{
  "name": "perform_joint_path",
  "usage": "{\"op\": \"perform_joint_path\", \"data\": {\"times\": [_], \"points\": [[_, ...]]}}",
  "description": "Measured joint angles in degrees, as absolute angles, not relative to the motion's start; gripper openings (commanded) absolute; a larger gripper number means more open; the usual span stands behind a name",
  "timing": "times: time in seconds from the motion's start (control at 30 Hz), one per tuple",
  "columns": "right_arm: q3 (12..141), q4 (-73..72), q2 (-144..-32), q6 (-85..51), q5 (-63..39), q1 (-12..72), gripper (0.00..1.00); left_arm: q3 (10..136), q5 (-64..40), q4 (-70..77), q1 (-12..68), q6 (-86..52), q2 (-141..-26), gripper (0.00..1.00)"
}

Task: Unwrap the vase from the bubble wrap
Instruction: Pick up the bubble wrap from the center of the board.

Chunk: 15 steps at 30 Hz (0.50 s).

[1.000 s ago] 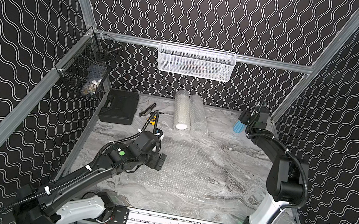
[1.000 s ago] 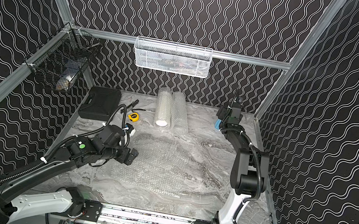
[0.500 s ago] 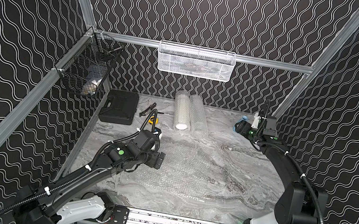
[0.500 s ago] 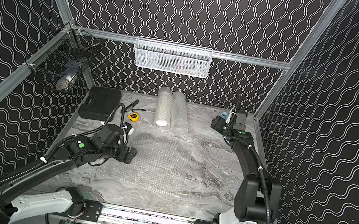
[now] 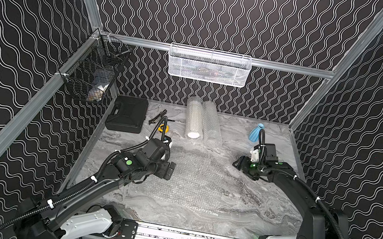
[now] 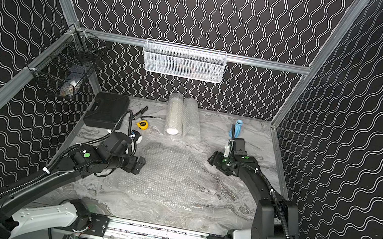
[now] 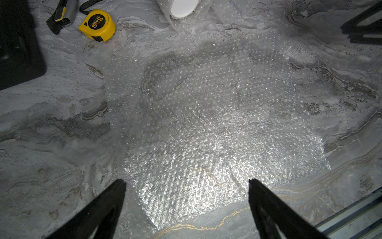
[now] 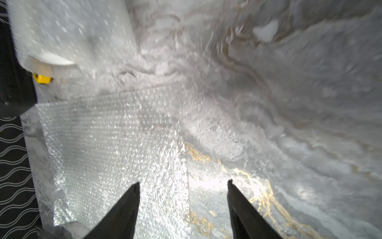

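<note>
Left gripper [image 7: 186, 181]: jaws spread wide, empty, above left edge of bubble wrap sheet [image 5: 198, 180]. Sheet lies flat, nothing on it. Right gripper [image 8: 183, 182]: jaws partly apart, empty, at sheet's far-right corner. Vase [image 5: 255, 134] upright, bare, beyond that corner; Right gripper nearer.

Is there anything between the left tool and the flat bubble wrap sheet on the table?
Nothing visible. The left tool is open directly over the bubble wrap sheet, which lies bare there. The tape measure lies off the sheet, apart.
</note>
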State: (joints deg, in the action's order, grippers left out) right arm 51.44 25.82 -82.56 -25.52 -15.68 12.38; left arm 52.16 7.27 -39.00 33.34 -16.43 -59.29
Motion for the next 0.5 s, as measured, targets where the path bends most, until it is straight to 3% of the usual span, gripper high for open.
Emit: {"op": "perform_joint_path", "data": {"times": [0.5], "points": [[49.2, 21.4, -90.3, -32.6, -10.5, 23.9, 0.47, 52.2, 7.2, -39.0, 33.3, -16.4, -59.2, 0.96]]}}
